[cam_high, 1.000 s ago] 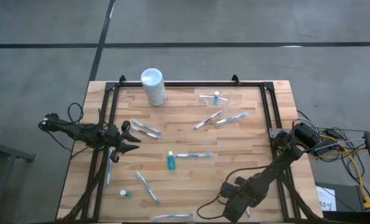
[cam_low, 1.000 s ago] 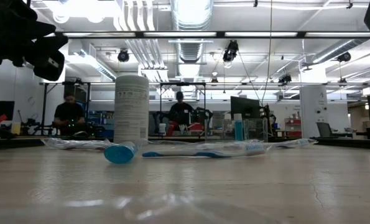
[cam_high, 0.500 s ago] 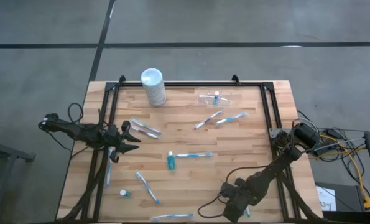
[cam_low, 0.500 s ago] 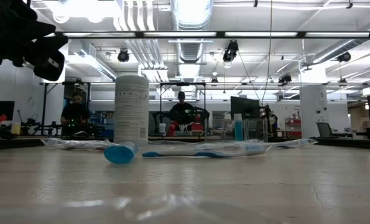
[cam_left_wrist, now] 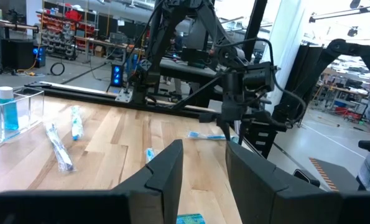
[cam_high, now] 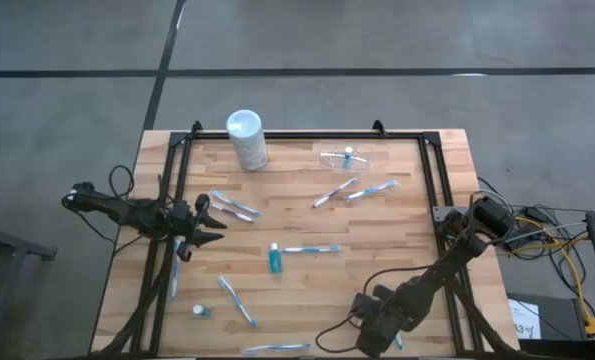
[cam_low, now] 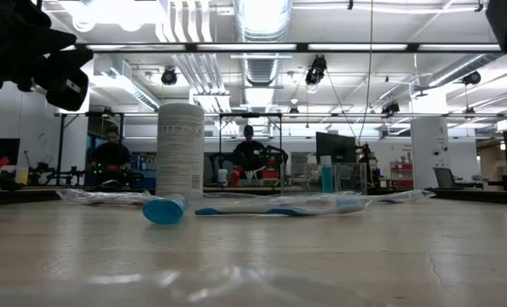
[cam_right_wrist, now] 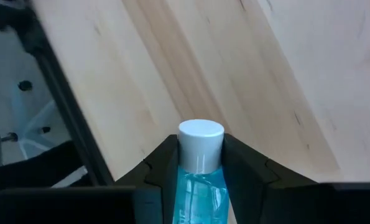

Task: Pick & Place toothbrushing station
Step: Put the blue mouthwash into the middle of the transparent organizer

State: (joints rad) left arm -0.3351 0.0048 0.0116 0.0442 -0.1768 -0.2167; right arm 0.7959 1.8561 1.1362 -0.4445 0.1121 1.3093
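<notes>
Wood-slat table (cam_high: 397,230) fills the centre of the high view, with a dark frame round it. White cylinder (cam_high: 247,140) stands at upper left of the tabletop, the biggest item on it. Blue-and-white toothbrushes (cam_high: 312,249) lie scattered across the middle and lower left.

Toothbrushing station (cam_high: 346,156) is the clear plastic holder at upper right-centre of the table, with a small blue bottle standing inside it. In the left wrist view it sits at the far left edge (cam_left_wrist: 10,115).

Handling, my read: light, rigid, thin-walled, slick. It probably cracks or slips if squeezed hard. Best hold is across one wall at the rim, or across the narrow width, with moderate force. The bottle inside may topple if the holder tilts.

Left gripper (cam_high: 205,222) is at the table's left edge, fingers spread, nothing held. The station is well apart from it, toward upper right.

Right gripper (cam_high: 377,322) is at the lower edge, clamped on a blue bottle with white cap (cam_right_wrist: 200,168). The station is well apart, straight up the frame.
</notes>
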